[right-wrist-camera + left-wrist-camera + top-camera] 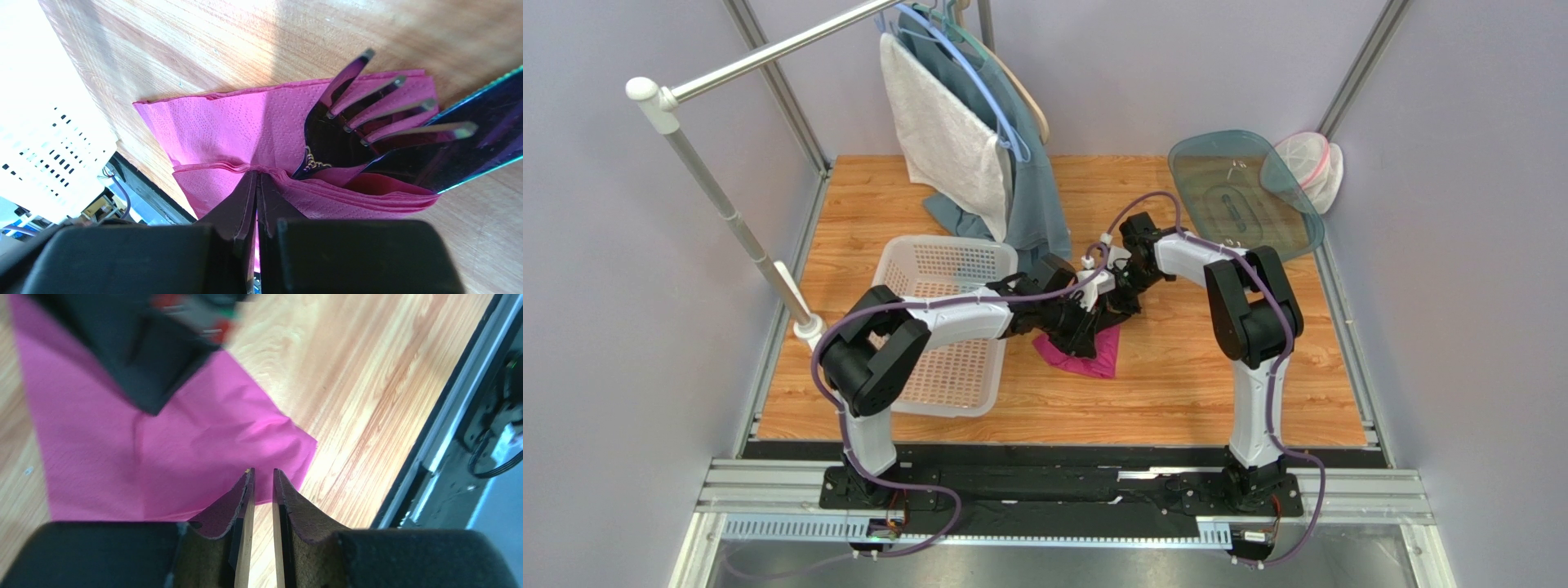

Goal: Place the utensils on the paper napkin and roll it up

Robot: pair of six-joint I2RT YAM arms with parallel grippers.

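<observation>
The magenta paper napkin (1085,354) lies on the wooden table, folded over the utensils. In the right wrist view a purple fork (368,104) has its tines sticking out of the napkin (233,128), beside a darker purple blade (454,153). My right gripper (258,176) is shut on the napkin's folded edge, with pink layers bunched between its fingertips. My left gripper (262,473) hovers over the napkin's (184,453) near corner, open by a narrow slit with nothing in it. The right gripper's black body (141,349) crosses the top of that view. From above, both grippers (1093,312) meet over the napkin.
A white perforated basket (946,325) stands left of the napkin, under the left arm. A grey-white towel (946,135) and a teal cloth (1038,196) hang from a rack at the back. A teal lid (1241,190) and a mesh bag (1308,165) sit back right.
</observation>
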